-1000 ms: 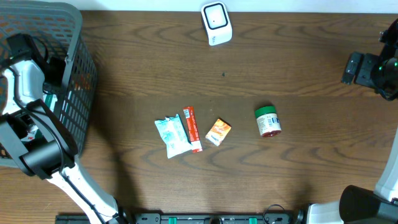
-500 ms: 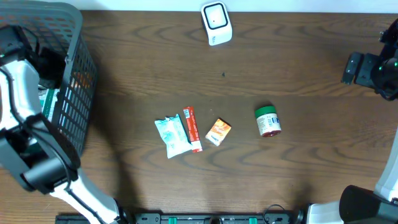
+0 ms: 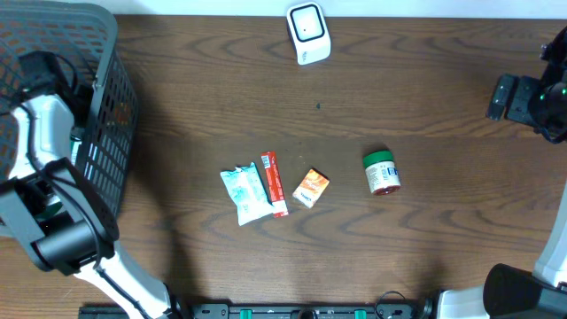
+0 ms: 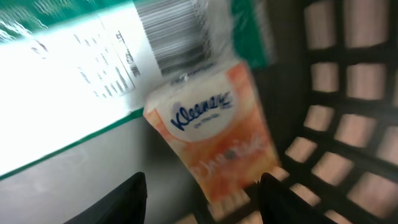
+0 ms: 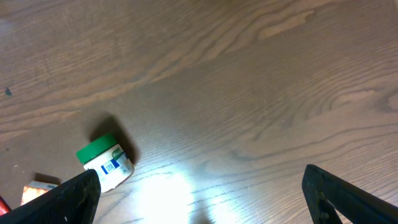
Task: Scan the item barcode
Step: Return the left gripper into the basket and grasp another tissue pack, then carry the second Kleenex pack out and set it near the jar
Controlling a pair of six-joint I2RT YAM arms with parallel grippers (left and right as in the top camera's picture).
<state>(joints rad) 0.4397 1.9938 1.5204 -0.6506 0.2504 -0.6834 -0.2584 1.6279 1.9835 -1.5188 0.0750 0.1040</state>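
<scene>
1. The orange soft-wrapped Kleenex tissue pack (image 4: 214, 140) lies tilted inside the dark grey plastic mesh basket (image 3: 106, 133), against a white-and-green printed carton (image 4: 74, 81).
2. It is probably light, squashy and slick. I would pinch it across its narrow sides (its own barcode is not visible here).
3. The left gripper (image 4: 202, 196) straddles its lower end with the jaws about half apart. A gap shows on one side, so apparently nothing is held (the view is blurred).
4. The right gripper (image 5: 202, 190) hangs over the brown wooden desk (image 3: 425, 71), jaws fully spread and empty.
5. The white box-shaped scanner (image 3: 307, 33) stands at the desk's far edge, well apart from the basket.
</scene>
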